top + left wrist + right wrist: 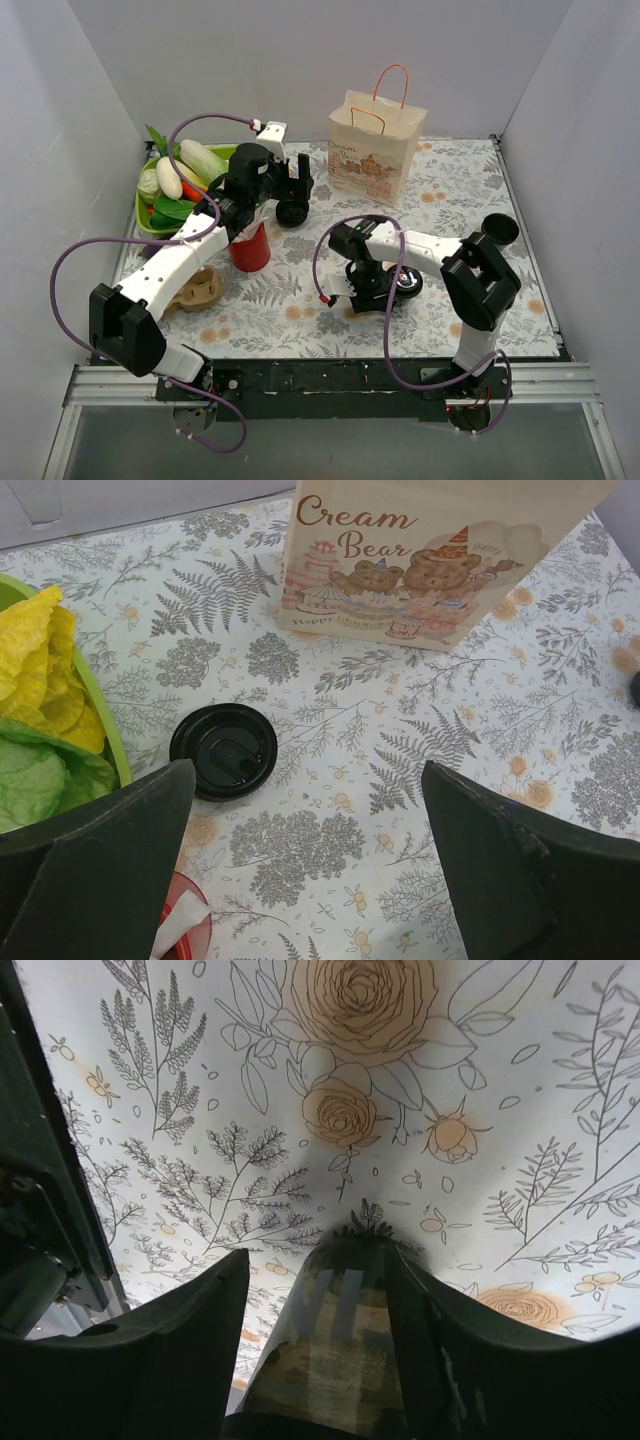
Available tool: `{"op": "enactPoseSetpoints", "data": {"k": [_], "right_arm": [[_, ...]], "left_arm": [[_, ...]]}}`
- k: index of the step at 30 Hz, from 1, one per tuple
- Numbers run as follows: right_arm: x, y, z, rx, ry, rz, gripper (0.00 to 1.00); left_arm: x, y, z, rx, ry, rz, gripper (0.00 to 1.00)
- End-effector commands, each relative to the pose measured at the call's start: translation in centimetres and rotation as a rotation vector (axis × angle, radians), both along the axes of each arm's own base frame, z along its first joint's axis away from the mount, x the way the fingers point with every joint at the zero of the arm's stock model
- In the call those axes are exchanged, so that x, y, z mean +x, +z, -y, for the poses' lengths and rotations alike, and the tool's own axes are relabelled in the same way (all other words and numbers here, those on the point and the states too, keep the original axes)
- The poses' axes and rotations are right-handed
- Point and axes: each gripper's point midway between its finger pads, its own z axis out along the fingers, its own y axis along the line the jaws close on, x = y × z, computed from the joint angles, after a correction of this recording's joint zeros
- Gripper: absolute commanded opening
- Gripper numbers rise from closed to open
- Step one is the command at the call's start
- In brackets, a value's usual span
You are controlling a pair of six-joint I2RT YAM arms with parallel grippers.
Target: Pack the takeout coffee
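Observation:
A glossy black cup [340, 1340] stands upright on the floral cloth, right of centre [407, 283]. I cannot tell whether it carries a lid, so I cannot tell if it is the takeout coffee. My right gripper [320, 1255] straddles it low over the cloth [375, 290]. One finger rests against the cup and a narrow gap shows at the other. My left gripper [307, 770] hangs wide open and holds nothing, high above the table near a loose flat black lid [223, 750] [290, 215], which lies left of the bag.
A paper bag [372, 150] printed "Cream Bear" [430, 560] stands upright at the back. A red cup [250, 250] stands under the left arm. A green tray [143, 218] of vegetables sits at the far left. A brown cardboard carrier [197, 290] lies front left.

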Motion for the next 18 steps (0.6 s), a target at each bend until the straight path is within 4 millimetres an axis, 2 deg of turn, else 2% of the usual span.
{"op": "enactPoseSetpoints", "data": {"k": [1,6,10,18], "right_arm": [[1.5,1.0,0.9,0.004,0.012,0.145,0.63],[1.4,0.3,4.0,-0.062,0.001,0.189,0.6],[1.3,-0.1,7.0,-0.096,-0.073,0.179,0.58],[1.3,-0.4,11.2,-0.137,-0.182,0.192,0.57]], "left_arm": [[-0.1,0.9,0.8,-0.019,-0.032,0.01,0.98],[0.1,0.8,1.1,-0.012,-0.044,0.008,0.98],[0.2,0.9,1.0,0.008,-0.049,0.019,0.98],[-0.1,0.6,1.1,0.017,-0.067,0.013,0.98]]}}
